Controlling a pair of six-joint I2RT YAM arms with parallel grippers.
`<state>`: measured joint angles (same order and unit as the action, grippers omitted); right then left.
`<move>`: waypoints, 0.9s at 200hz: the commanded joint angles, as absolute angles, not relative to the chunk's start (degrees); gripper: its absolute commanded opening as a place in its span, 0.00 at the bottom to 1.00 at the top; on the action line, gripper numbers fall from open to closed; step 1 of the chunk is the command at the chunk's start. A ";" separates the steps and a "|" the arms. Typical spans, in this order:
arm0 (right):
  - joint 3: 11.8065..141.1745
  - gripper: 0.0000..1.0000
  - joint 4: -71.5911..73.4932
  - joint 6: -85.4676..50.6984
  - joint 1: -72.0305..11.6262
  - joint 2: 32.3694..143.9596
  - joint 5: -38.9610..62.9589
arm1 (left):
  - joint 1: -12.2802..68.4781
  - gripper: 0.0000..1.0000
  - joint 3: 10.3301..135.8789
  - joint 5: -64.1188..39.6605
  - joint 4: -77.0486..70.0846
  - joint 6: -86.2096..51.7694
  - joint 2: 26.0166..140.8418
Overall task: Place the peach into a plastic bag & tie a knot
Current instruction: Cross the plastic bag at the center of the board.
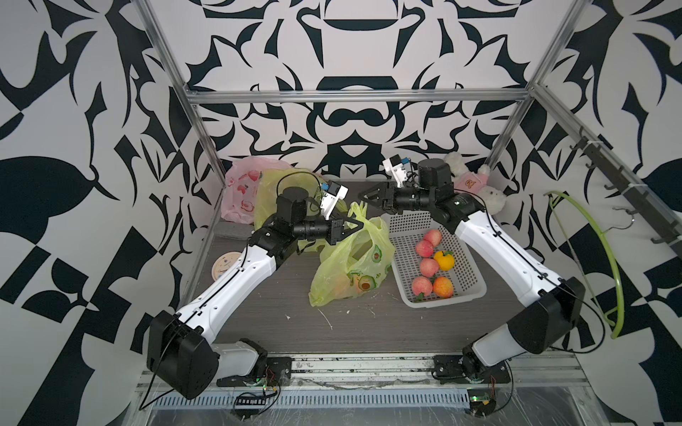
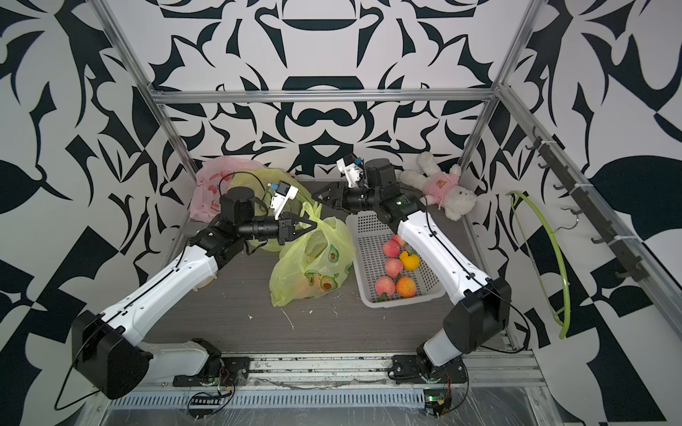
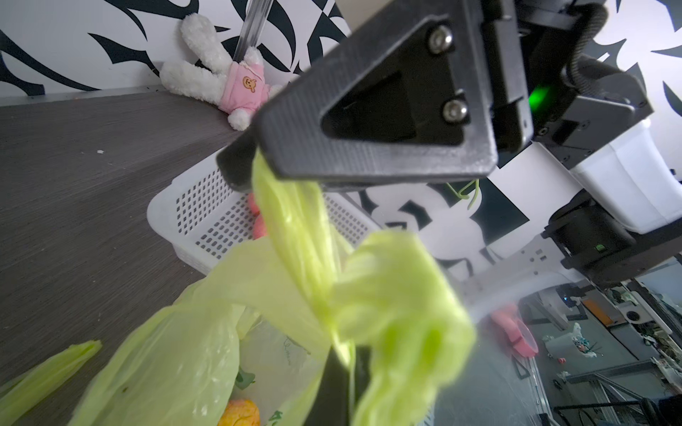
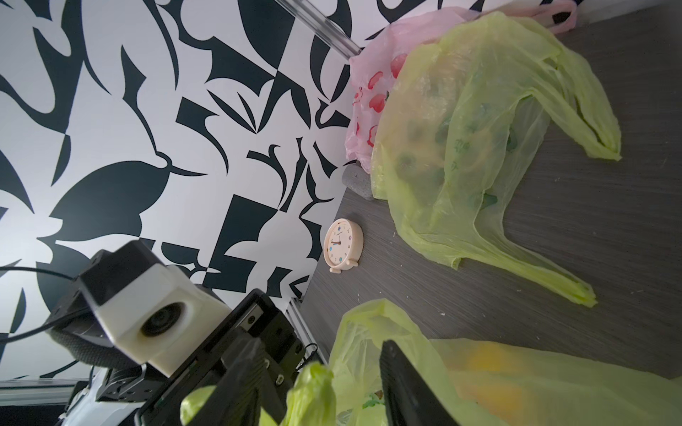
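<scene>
Black-and-white patterned walls (image 1: 350, 48) enclose a dark grey wood-grain tabletop (image 1: 258, 313). Near its middle sits a translucent yellow-green plastic bag (image 1: 350, 265) printed with avocados. An orange-yellow peach (image 3: 240, 413) lies low inside it, seen through the film in the left wrist view.

The left gripper (image 1: 362, 223) reaches over the bag's mouth from the left side, its jaws pinched tight on the gathered plastic there. The right gripper (image 1: 360, 197) hovers just beyond it, near the back wall. In the right wrist view its two dark fingers (image 4: 400, 372) stand apart, with a twisted bag handle (image 3: 295, 228) rising between them. That handle touches the fingertips but is not clamped. Beside it the plastic is bunched into a thick lump (image 3: 391, 302); whether this is a finished knot cannot be told.

A white perforated plastic basket (image 1: 446, 299) stands just to the right of the bag. It holds four pink peaches, an orange and a small yellow bell pepper (image 1: 444, 260).

At the back left lie a second yellow-green bag (image 1: 269, 191) and a pink printed bag (image 1: 240, 188). A cream round alarm clock (image 4: 341, 243) rests by the left wall. A white plush rabbit in a pink shirt (image 1: 468, 182) lies in the back right corner.
</scene>
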<state>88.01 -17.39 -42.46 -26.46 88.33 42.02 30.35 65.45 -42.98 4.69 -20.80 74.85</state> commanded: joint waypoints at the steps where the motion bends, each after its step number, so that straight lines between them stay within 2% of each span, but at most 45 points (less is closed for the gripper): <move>1: 89.58 0.46 -13.02 -43.54 -26.63 86.83 44.46 | 30.24 0.00 67.37 -44.98 6.42 -19.36 75.36; 40: 88.64 0.27 -12.93 -43.24 -26.98 86.36 45.94 | 30.24 0.00 67.65 -44.94 7.03 -19.07 75.48; 52: 88.27 0.27 -13.80 -42.35 -27.11 85.68 45.98 | 30.24 0.00 67.68 -44.92 7.12 -18.98 75.43; 78: 87.47 0.39 -16.22 -40.91 -27.15 84.38 44.63 | 30.24 0.00 67.76 -44.91 7.31 -18.73 75.21; 96: 87.63 0.42 -17.27 -40.64 -27.15 84.50 44.39 | 30.28 0.00 68.10 -44.90 7.64 -18.55 75.23; 131: 87.49 0.31 -17.07 -40.83 -27.16 84.74 44.99 | 30.24 0.00 68.31 -44.69 7.82 -18.46 75.23; 180: 87.42 0.27 -17.30 -40.32 -27.11 84.91 46.35 | 30.26 0.00 68.64 -44.91 7.91 -18.28 75.41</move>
